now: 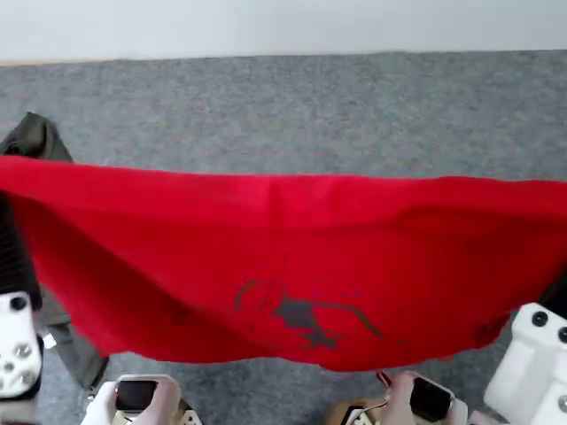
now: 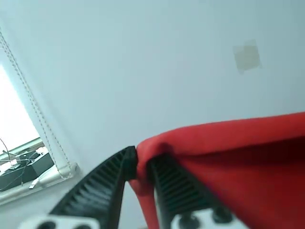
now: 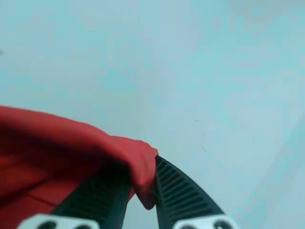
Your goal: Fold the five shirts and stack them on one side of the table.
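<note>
Aloft, red shirt [image 1: 283, 266] spread wide; left claw [image 2: 141, 161] clamped on 1 corner, right claw [image 3: 143, 174] on the other

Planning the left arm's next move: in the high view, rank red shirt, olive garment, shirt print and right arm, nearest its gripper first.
1. red shirt: held by the left gripper.
2. olive garment: table's left side.
3. shirt print: mid-shirt.
4. right arm: far right.
</note>
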Robot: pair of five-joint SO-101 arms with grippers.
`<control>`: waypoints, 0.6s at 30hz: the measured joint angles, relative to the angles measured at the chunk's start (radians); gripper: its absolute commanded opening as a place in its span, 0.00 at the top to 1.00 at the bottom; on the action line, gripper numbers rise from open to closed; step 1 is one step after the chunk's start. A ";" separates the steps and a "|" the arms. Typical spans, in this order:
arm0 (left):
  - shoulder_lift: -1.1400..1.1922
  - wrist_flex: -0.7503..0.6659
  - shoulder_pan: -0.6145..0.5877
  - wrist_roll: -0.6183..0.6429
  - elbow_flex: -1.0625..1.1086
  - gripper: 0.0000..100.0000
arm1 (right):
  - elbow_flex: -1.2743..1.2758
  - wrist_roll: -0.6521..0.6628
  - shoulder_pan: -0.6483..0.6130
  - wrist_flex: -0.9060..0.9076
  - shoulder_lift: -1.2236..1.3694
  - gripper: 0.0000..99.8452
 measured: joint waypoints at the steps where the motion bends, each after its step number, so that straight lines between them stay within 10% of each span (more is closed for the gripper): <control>1: 0.000 0.000 0.000 0.000 0.029 1.00 | 0.008 0.000 0.000 0.000 0.002 0.99; 10: 0.002 -0.021 0.000 0.000 0.485 1.00 | 0.193 0.000 -0.009 0.000 0.118 0.99; 18: 0.015 -0.341 0.003 0.000 1.042 1.00 | 0.488 0.000 -0.160 -0.080 0.298 0.99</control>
